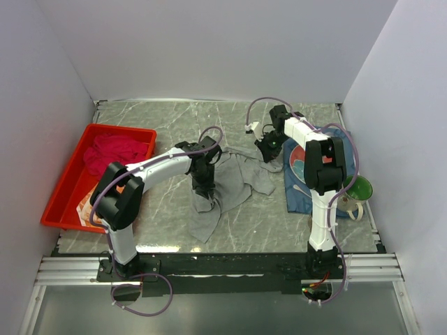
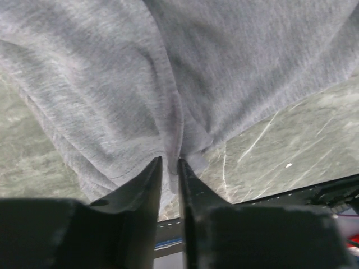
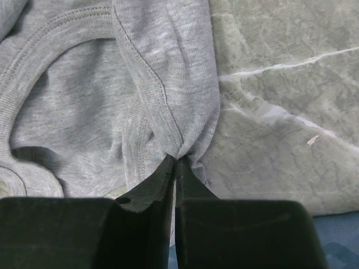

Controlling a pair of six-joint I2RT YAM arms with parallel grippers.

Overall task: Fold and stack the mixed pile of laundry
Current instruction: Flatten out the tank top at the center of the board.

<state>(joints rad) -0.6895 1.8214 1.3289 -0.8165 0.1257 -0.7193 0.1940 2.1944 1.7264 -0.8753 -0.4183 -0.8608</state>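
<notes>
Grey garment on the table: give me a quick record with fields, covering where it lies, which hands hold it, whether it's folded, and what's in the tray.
garment: long grey garment, crumpled in the middle of the table
left hand: pinching a fold of the garment
right hand: pinching a seamed edge beside the collar band
folded: not yet
tray: red plastic tray at the table's left, with the crimson-magenta shirt in it

The long garment is spread at the middle of the desk. At the left, the shirt is held in the tray, with the patterned cloth nearer in it (only partly in view). The placemat cloth is laid at the right, just beside the long garment.
</notes>
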